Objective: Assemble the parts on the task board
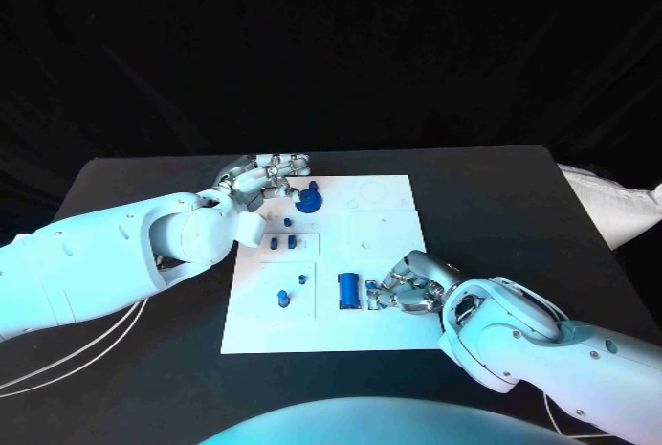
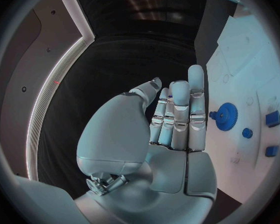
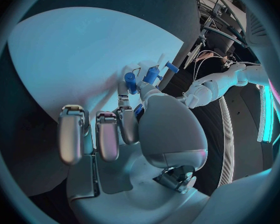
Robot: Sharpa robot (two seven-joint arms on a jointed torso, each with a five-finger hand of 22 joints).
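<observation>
The white task board (image 1: 372, 321) lies in the middle of the black table. A blue gear (image 1: 308, 201) (image 2: 226, 117) sits near its far left corner. My left hand (image 1: 262, 182) (image 2: 174, 119) hovers just beside the gear, fingers straight and side by side, holding nothing. A blue cylinder (image 1: 348, 290) (image 3: 151, 74) lies on the board's near half. My right hand (image 1: 411, 287) (image 3: 124, 129) is just right of it, fingers curled, and a small blue part (image 3: 138, 109) shows between the thumb and a finger. Small blue pieces (image 1: 283, 242) and another (image 1: 283, 297) lie on the left half.
The black table (image 1: 511, 196) surrounds the board. Cables (image 1: 55, 368) trail off the near left side. A white bundle (image 1: 621, 201) lies at the table's right edge. More small blue parts (image 2: 272, 118) sit near the gear.
</observation>
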